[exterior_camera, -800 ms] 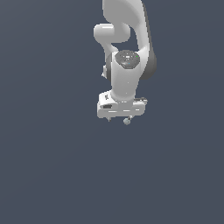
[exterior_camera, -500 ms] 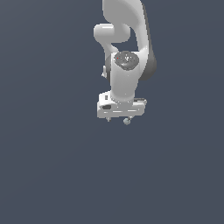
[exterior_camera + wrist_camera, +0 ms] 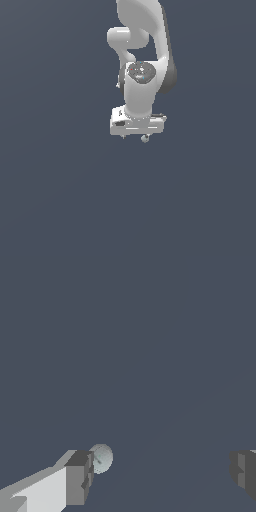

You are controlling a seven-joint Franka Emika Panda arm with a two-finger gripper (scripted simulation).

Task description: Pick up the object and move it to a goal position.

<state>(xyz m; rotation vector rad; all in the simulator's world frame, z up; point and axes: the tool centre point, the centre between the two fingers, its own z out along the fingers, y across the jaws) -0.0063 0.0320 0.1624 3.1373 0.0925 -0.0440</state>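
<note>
The object, a tiny pale grey ball (image 3: pixel 102 458), lies against the inner side of one gripper finger (image 3: pixel 79 477) in the wrist view. The other finger (image 3: pixel 244 470) stands far from it, so the jaws are wide apart and not closed on the ball. My gripper (image 3: pixel 160 473) is open. In the exterior view the white gripper (image 3: pixel 135 137) points down from the arm. The ball (image 3: pixel 145 139) shows as a small round speck just under the hand's edge on the exterior view's right. A small fingertip (image 3: pixel 123 136) shows on the exterior view's left.
The white arm (image 3: pixel 142 60) rises above the gripper to the top of the exterior view. All around is a plain dark grey-blue surface (image 3: pixel 60 190) with no other objects or edges in view.
The wrist has turned a little, so the mark on its round joint looks different. The gripper hand has hardly moved, and the ball stays under it.
</note>
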